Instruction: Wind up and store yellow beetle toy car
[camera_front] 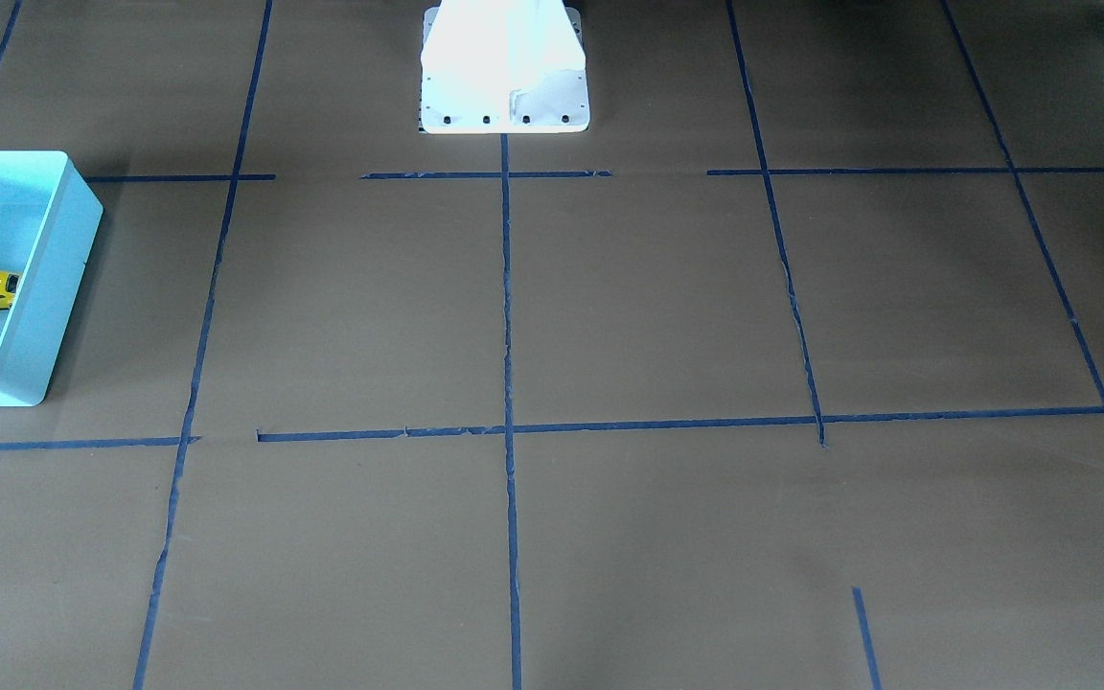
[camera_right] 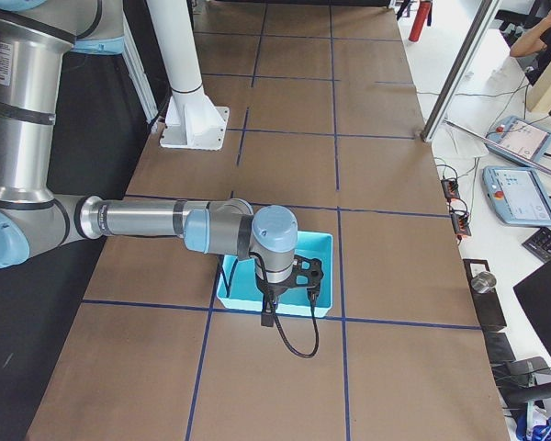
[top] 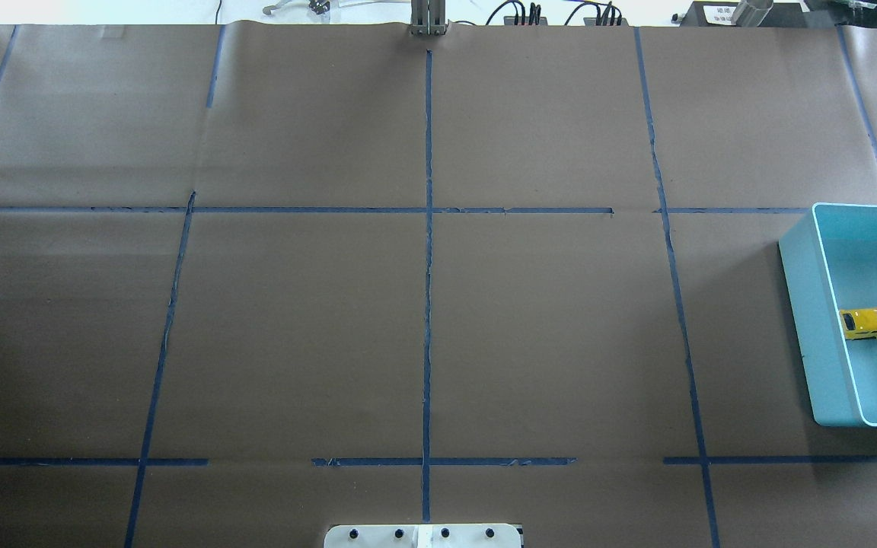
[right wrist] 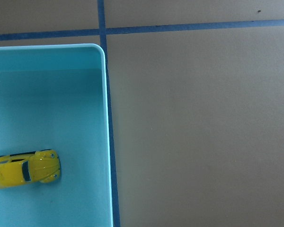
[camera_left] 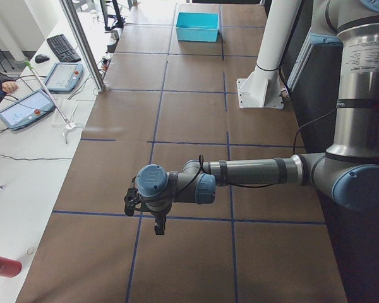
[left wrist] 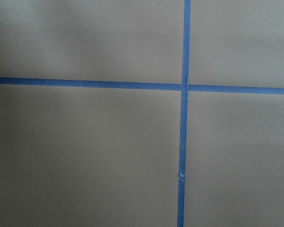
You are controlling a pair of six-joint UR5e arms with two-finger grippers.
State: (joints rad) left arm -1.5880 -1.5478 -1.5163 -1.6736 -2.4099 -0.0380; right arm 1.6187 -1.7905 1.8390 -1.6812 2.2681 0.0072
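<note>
Sitting in bin (top: 811, 335), yellow beetle toy car (top: 869, 323)

The bench (top: 294, 327) is covered in brown paper, marked into squares by blue tape lines (top: 428, 304). A turquoise bin (top: 815, 320) sits on it at the robot's right end, and a white mounting base (camera_front: 504, 96) stands at mid-edge on the robot's side.
</note>
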